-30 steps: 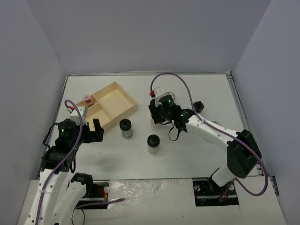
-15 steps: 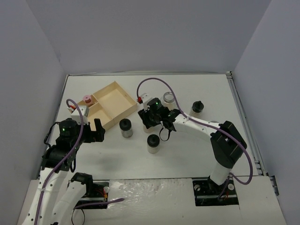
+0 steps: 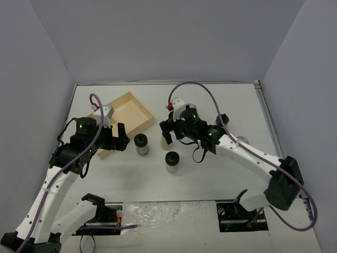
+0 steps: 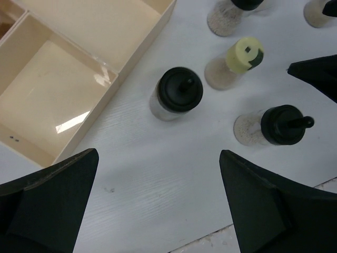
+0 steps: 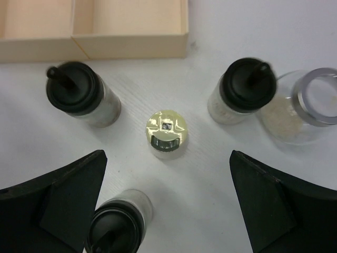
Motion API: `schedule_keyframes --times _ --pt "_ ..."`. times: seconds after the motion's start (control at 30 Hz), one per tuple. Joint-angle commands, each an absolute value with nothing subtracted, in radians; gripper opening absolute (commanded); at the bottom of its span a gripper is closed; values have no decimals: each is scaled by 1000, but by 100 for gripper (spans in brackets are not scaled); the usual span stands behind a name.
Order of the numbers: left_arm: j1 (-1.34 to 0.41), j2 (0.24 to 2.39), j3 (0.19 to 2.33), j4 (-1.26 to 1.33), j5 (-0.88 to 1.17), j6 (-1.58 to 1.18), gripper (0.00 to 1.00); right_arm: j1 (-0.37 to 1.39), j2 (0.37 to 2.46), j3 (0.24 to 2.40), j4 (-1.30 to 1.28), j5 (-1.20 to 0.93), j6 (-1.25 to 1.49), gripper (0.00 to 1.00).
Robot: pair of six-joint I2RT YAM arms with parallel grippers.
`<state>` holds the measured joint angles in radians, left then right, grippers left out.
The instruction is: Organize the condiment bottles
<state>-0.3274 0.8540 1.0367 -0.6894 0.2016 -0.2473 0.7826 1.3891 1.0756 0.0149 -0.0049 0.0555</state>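
Standing upright, yellow-green-capped jar (image 5: pixel 166 134), clear glass, pale contents

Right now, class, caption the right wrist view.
Open right gripper hovers over yellow-green-capped jar among three black-capped jars, beside wooden tray.

Finishes on my feeds

I see the tray (image 5: pixel 131 47) as pale smooth wood and the desk (image 5: pixel 200 174) as matt white, faintly grained. The jars (image 5: pixel 108 113) have clear glossy walls. Their black caps (image 5: pixel 73 87) look like satin plastic, one lid rim (image 5: pixel 298 103) silvery metal, the right claw's fingers (image 5: pixel 52 205) matt black.
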Motion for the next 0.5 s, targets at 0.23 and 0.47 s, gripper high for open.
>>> schedule_keyframes --times 0.23,0.47 --pt "-654 1342 1431 -692 61 -144 97 769 730 956 -215 365 247 100" --pt "-713 1609 1591 -684 92 -88 97 770 515 911 -336 376 334 100"
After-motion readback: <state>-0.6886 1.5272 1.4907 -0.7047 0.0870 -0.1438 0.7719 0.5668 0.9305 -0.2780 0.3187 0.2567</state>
